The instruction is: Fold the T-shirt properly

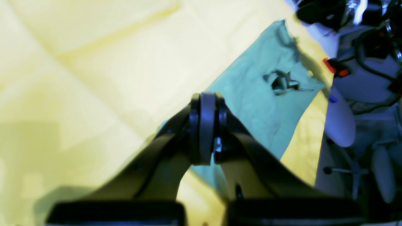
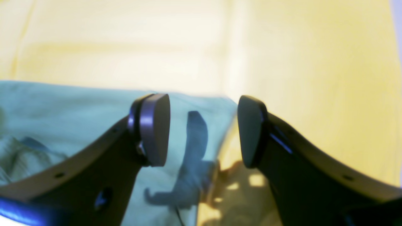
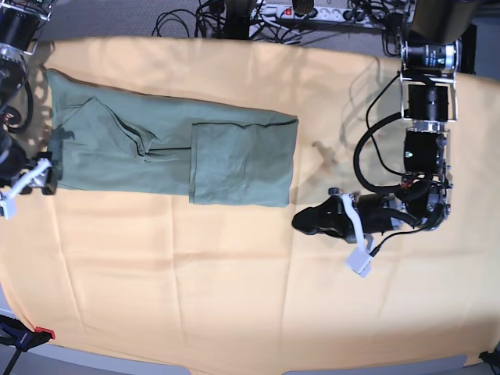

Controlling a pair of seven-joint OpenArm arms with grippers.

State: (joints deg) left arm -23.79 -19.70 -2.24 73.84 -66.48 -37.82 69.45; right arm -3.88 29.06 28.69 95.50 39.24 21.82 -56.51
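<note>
We are looking at a big yellow-orange table cloth [image 3: 234, 297] that is covering the whole table, and it is giving our shirt a soft, flat place to lie on. On top of it, near the far side, the T-shirt [image 3: 156, 148] is lying in a long green strip. We think its sides are already turned in, because the strip is looking narrow and even, and one end is lying doubled over the middle like a flap. So we are judging that the long folds are done and the short folds are what is left. Our left gripper [image 3: 308, 221] is hovering over the cloth just beside the doubled end of the shirt, not touching it. Its two fingers are pressed tight together with nothing between them, and in its own wrist view the shirt is lying out past the tips. We think it is moving away so it is out of the way but close for the next fold. Our right gripper [image 2: 201, 128] is at the other end of the shirt, at the edge of the table. Its fingers are standing wide apart with nothing in them, and the corner of the shirt is lying right under the gap. We are guessing it is spread like that so it can go down and pinch that corner. The cloth is thin and floppy, so a small pinch may slip.
</note>
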